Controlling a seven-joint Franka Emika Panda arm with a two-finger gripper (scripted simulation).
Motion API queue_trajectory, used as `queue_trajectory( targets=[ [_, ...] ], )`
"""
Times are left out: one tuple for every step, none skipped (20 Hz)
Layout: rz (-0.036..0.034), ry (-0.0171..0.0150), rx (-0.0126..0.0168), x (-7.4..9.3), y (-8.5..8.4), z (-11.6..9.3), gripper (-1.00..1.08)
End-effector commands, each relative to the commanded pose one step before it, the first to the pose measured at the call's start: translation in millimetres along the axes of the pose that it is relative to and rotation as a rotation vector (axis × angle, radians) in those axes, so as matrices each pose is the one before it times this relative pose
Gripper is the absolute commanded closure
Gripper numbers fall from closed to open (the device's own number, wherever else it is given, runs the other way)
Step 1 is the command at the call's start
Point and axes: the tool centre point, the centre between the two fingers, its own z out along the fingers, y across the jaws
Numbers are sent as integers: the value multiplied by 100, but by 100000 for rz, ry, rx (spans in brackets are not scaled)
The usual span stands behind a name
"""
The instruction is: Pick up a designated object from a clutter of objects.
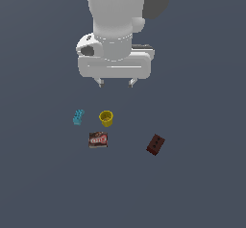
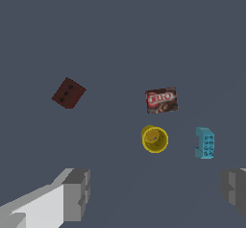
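Four items: the clutter lies spread on a dark grey floor (image 1: 206, 183), none touching another.
Step in hand: approach; by my reckoning nothing is picked yet, and I hang high above the lot.
Pincer: my gripper (image 1: 115, 82) is released, fingers spread wide and holding nothing; in the wrist view both pads frame the scene with bare floor between them.
Not the designated object: dark red-brown block (image 1: 155, 145), dotted face up, lying skewed to my jaw line.
Block's place: in the exterior view it sits at about 5 o'clock from my fingertips, well apart from them, and at about 3 o'clock from the other three items, standing alone.
Lookalike: brown labelled packet (image 1: 98, 140), flat, red-white label showing.
Yellow cup (image 1: 106, 118): upright, mouth open, just beside the packet at its 1 o'clock.
Cyan toothed piece (image 1: 78, 117): at 9 o'clock from the cup, near it.
Next move, as I judge it: shift sideways until centred over my target among the other three items, turn my wrist to square the fingers with its sides, then descend.
Clearance: I expect the neighbours to pose little risk.
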Motion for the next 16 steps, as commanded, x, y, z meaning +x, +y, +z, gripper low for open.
queue_trajectory(
  targets=[
    [0, 0, 0, 0, 1, 0, -92],
    [122, 70, -62, 6, 59, -22, -92],
    [327, 184, -161, 24, 165, -52, -92],
    [555, 313, -274, 35, 279, -92, -92],
    [762, 432, -379, 48, 388, -128, -92],
    [955, 548, -483, 57, 496, -165, -92],
    [904, 528, -470, 51, 485, -164, -92],
    [664, 399, -360, 34, 373, -130, -92],
    [426, 269, -248, 17, 259, -95, -92],
    [198, 140, -133, 4, 142, -57, -92],
    [0, 0, 0, -1, 34, -6, -92],
    [-128, -65, 56, -8, -92, 22, -92],
    [-17, -63, 73, 16, -89, 49, -92],
    [119, -33, 62, 43, -71, 67, -92],
    [233, -8, 51, 67, -82, 87, -92],
    [346, -4, 66, 92, -99, 118, -92]
  ],
)
